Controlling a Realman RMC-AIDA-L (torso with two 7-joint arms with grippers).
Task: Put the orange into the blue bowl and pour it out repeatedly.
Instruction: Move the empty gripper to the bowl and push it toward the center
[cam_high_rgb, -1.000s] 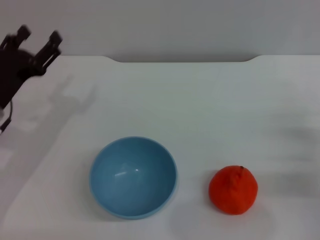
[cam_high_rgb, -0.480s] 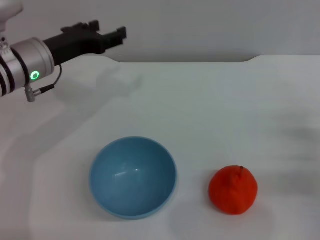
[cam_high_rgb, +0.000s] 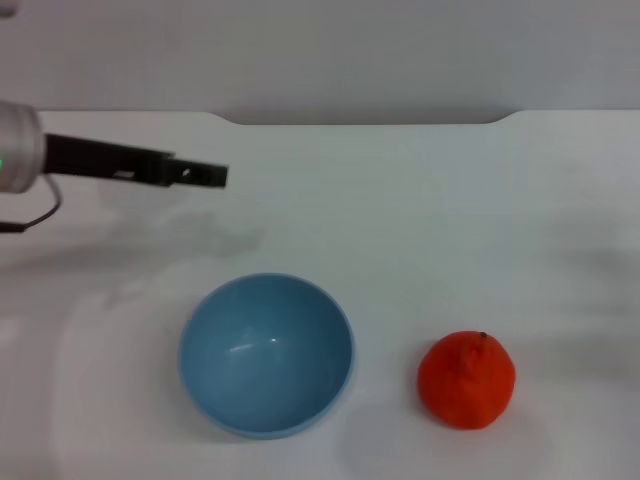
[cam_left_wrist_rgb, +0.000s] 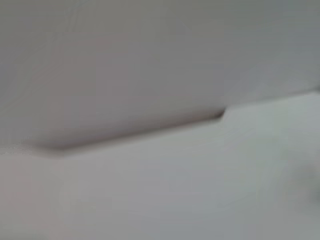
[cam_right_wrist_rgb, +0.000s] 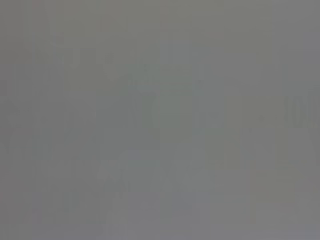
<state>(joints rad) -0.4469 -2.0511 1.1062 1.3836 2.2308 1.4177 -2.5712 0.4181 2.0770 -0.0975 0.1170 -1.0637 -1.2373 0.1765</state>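
The blue bowl (cam_high_rgb: 266, 354) sits upright on the white table, near the front and left of centre, with nothing in it. The orange (cam_high_rgb: 466, 380) rests on the table to the bowl's right, a short gap away, stem nub up. My left gripper (cam_high_rgb: 205, 175) reaches in from the left edge, seen side-on as a thin dark bar. It hovers above the table behind the bowl and holds nothing. The right gripper is out of view; the right wrist view is plain grey.
The white table (cam_high_rgb: 420, 220) has a notched back edge (cam_high_rgb: 360, 120) against a grey wall. That back edge (cam_left_wrist_rgb: 150, 125) also appears in the left wrist view. A cable (cam_high_rgb: 35, 215) loops under the left wrist.
The left arm has swung in from the far left, dropped lower and toward the bowl, and rolled so its fingers now line up edge-on. Bowl and orange have not moved.
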